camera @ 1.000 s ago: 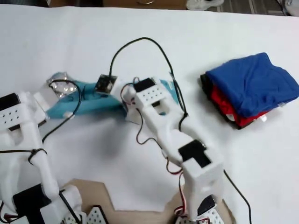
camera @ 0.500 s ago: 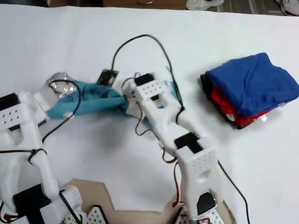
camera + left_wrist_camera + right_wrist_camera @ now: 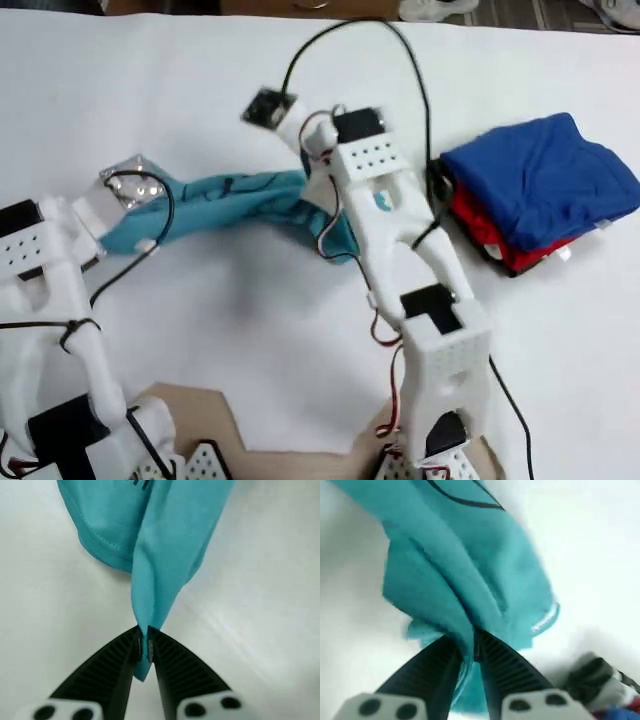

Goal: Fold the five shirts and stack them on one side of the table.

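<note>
High view, from the left edge: the left gripper [image 3: 143,641] sits near the table's left side, its fingers pinched together on one end of the teal shirt [image 3: 225,203]; the left wrist view shows the cloth twisted into a narrow rope where it leaves the tips. The shirt's long axis runs left to right across the white table [image 3: 300,90], slanting a little toward the far side; it is strung between the two arms, bunched rather than flat; whether its middle rests on the table cannot be told. At its right end the right gripper [image 3: 473,642] is clamped on a gathered wad of the same cloth, with a hem and a dark printed line showing beyond the tips. Further right, near that gripper and well apart from the left one, lies the stack: a folded blue shirt [image 3: 545,175] on top, a red shirt [image 3: 478,228] under it, a dark garment [image 3: 440,180] at the bottom. The stack lies roughly along the teal shirt's own axis, and the right arm is the nearer; the teal shirt looks unfolded, so it probably needs spreading first.
</note>
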You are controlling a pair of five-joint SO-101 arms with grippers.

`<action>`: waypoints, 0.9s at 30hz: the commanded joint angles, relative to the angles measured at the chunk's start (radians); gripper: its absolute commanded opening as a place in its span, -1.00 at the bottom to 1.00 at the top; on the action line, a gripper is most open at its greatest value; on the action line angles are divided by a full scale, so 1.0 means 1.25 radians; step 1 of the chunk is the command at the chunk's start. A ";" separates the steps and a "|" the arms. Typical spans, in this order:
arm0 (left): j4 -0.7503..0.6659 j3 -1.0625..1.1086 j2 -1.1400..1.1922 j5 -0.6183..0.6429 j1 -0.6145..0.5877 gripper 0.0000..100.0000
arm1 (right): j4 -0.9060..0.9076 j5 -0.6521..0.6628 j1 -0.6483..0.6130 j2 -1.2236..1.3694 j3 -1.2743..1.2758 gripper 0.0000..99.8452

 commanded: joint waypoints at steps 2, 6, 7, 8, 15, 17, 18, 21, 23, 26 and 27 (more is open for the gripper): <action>0.009 -0.050 -0.044 0.028 0.007 -0.96 | 0.052 0.009 -0.024 -0.137 -0.099 -0.96; 0.060 -0.144 -0.044 0.069 0.023 -0.96 | 0.080 0.009 -0.040 -0.193 -0.136 -0.96; 0.082 -0.170 -0.044 0.071 0.031 -0.96 | 0.087 0.009 -0.042 -0.201 -0.136 -0.96; 0.103 -0.191 -0.044 0.075 0.039 -0.96 | 0.091 0.010 -0.044 -0.203 -0.135 -0.96; 0.135 -0.190 -0.039 0.070 0.049 -0.96 | 0.098 0.001 -0.066 -0.142 -0.005 -0.95; 0.134 -0.171 -0.039 0.069 0.050 -0.96 | 0.053 0.001 -0.071 -0.111 0.056 -0.95; 0.130 -0.163 -0.039 0.069 0.050 -0.96 | 0.024 0.001 -0.071 -0.096 0.081 -0.95; 0.108 -0.142 -0.039 0.069 0.049 -0.96 | -0.052 0.007 -0.068 -0.046 0.120 -0.84; 0.107 -0.136 -0.039 0.069 0.048 -0.96 | -0.074 0.007 -0.067 -0.006 0.119 -0.64; 0.107 -0.129 -0.039 0.069 0.048 -0.96 | -0.089 0.009 -0.067 0.051 0.087 -0.35; 0.106 -0.129 -0.039 0.069 0.048 -0.96 | -0.089 0.009 -0.067 0.069 0.070 -0.31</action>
